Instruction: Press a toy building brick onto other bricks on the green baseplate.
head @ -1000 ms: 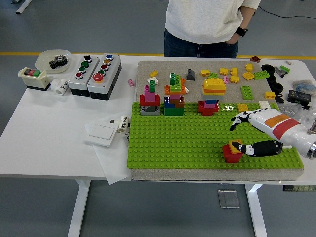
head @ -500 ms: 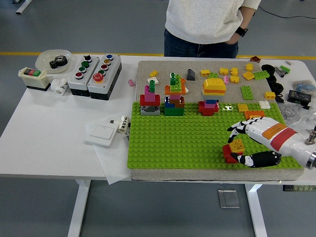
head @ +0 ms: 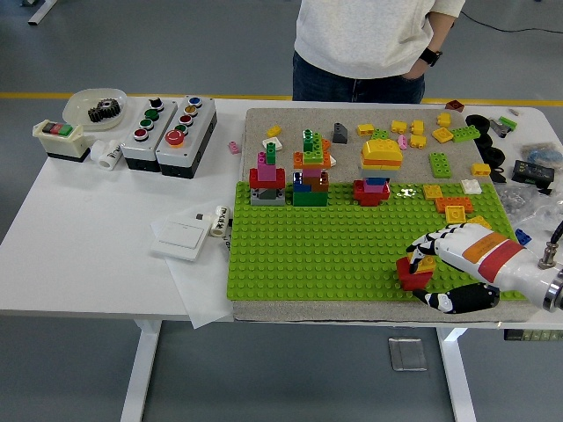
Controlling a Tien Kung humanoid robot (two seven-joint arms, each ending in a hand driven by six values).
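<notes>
Head view: the right hand (head: 447, 264) lies with fingers curled over a yellow brick (head: 427, 263) atop a red brick (head: 412, 273), at the green baseplate's (head: 325, 246) near right

Single head view, no second camera, so no overlap between views to report. Mounted high on the robot's side, facing forward and down across the white table (head: 79, 264). Near table edge runs along the bottom, table legs and floor visible under it. Far edge sits near the top, where a person (head: 365, 40) stands cropped at the torso. Medium range: the green baseplate (head: 325, 242) fills centre-right, right arm enters from the right edge.
</notes>
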